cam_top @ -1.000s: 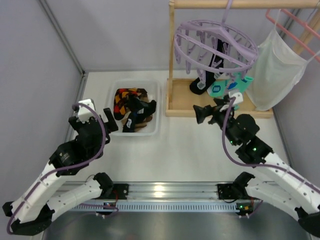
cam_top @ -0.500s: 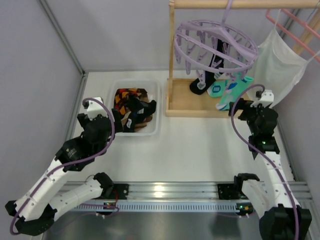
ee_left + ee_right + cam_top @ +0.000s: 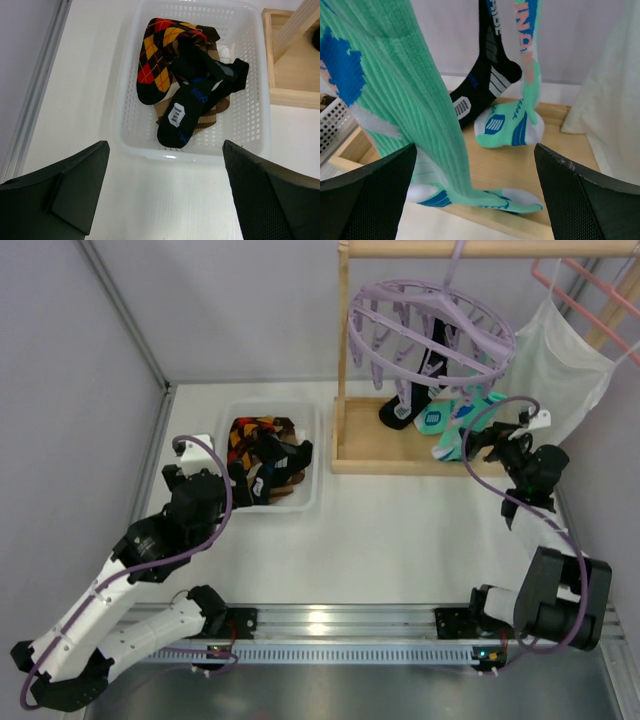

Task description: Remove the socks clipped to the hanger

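You've got lettering on the narrow mint-green sock (image 3: 527, 60) hanging at the far right. Coral capitals run down a blue stripe, cut off at the top. They read roughly "INGOE", though the last letters are unsure. Just left of it, the black sock with white stripes (image 3: 492, 70) carries white letters clipped by the frame edge, unreadable. In the white plastic basket (image 3: 252, 100) on the left, the black sock with blue stitching (image 3: 192, 107) shows a white patch with dark marks, too small to read.
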